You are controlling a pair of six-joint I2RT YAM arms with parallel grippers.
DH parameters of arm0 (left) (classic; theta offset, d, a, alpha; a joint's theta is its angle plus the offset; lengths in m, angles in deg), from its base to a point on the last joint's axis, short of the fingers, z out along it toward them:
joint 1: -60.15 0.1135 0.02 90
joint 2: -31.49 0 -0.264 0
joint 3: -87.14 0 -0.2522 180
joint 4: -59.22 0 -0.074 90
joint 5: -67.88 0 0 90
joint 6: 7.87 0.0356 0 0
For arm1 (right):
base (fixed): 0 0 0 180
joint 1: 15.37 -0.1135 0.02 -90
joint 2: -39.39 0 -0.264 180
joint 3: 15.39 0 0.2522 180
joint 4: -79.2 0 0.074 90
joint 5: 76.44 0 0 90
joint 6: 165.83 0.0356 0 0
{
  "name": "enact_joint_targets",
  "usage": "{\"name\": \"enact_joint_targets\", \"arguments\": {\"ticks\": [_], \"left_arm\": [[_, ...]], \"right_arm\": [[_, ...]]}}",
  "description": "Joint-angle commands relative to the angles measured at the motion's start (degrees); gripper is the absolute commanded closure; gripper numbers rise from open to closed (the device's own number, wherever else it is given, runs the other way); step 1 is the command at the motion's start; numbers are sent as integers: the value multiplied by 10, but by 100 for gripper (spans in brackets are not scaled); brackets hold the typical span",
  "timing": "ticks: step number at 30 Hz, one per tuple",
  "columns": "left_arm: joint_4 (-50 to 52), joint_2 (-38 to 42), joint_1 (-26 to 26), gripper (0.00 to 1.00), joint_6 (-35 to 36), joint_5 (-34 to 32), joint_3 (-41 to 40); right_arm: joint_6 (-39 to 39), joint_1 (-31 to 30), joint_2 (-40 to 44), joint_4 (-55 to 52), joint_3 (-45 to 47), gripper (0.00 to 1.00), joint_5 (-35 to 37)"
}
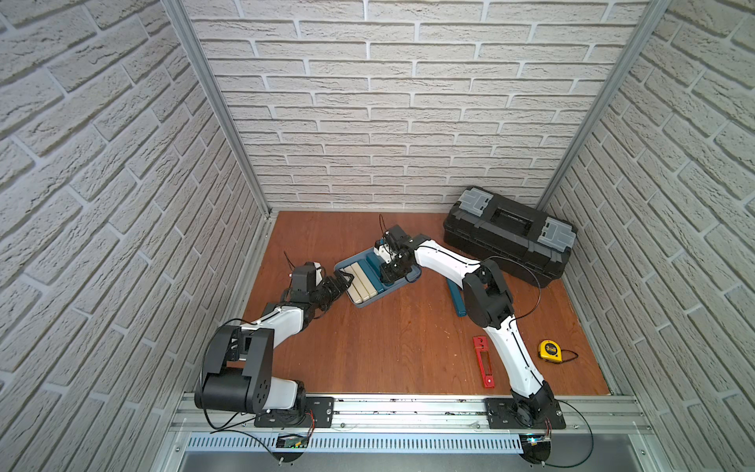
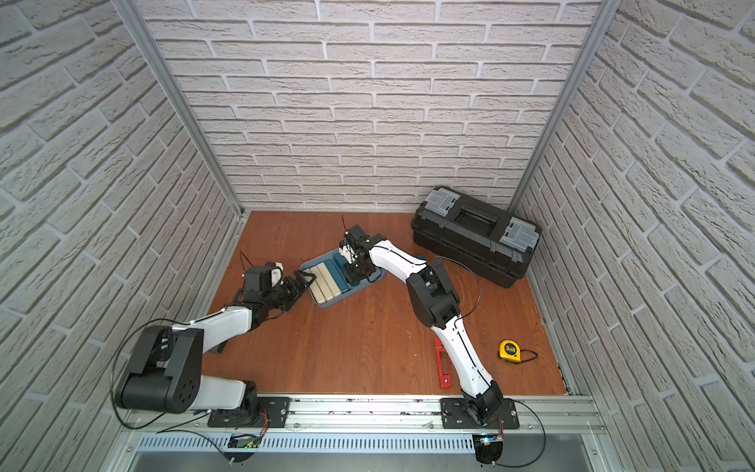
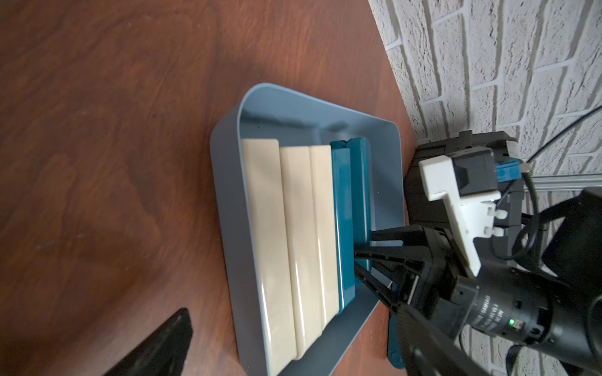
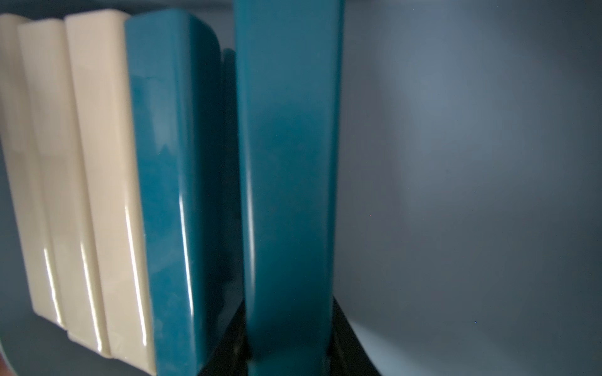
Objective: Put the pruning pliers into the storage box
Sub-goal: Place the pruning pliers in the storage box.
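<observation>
The red pruning pliers (image 1: 483, 361) lie on the bench (image 1: 388, 347), lower right. Mid-frame, the right gripper (image 1: 388, 278) is at a teal bar (image 1: 374, 263) in the storage box (image 1: 363, 304).

Right arm (image 1: 512, 359) crowds pruning pliers (image 1: 483, 362); tabletop (image 1: 400, 343) centre open.

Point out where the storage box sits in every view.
Both top views: storage box near the picture's middle.
Left wrist: most of the box, centre frame.
Right wrist: only its bare floor, beyond the teal bar.
Shared landmark: the three cream bars inside it.
</observation>
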Motion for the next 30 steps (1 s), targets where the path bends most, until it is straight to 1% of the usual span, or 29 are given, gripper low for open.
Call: {"name": "enact_joint_targets", "arguments": {"ticks": [1,13,30], "left_arm": [[-25,-1,-6,2,-2,1,-9],[-28,-3,-13,2,-2,1,-8],[-34,-23,-27,2,-3,-1,6]], "right_arm": [[-4,-3,1,-1,-14,65,-5],[-8,-5,22,9,-4,59,-29],[-8,-3,48,14,5,56,-50]]}}
